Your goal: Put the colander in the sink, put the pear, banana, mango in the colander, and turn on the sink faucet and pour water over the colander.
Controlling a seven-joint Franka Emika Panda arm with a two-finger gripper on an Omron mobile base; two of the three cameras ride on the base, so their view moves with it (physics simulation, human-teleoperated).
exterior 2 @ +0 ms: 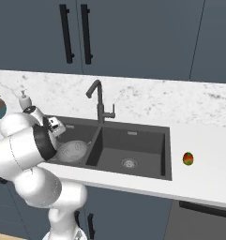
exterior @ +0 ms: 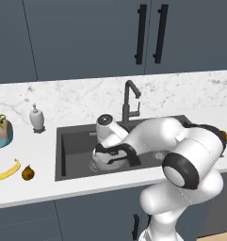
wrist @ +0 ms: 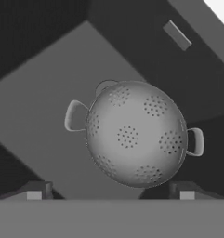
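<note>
The claw (wrist: pixel 110 193) hangs over the left basin of the sink (exterior 2: pixel 166 154) with its jaws spread wide and nothing between them. Straight below it sits the colander (wrist: pixel 135 134) on the basin floor, free of the fingers. So the next move goes down to the colander; the banana (exterior: pixel 6 172) and the pear (exterior: pixel 28 173) lie side by side on the counter (exterior: pixel 39 188) well off to the left of the sink, the banana's long axis running roughly left to right with its far end tipped up. The mango (exterior 2: pixel 188 159) rests alone on the counter to the right of the sink, about as far off the other way. The faucet (exterior 2: pixel 99 101) stands behind the divider between the basins. From the left base view the arm covers most of the colander, and the pear is too small to read its lean.
</note>
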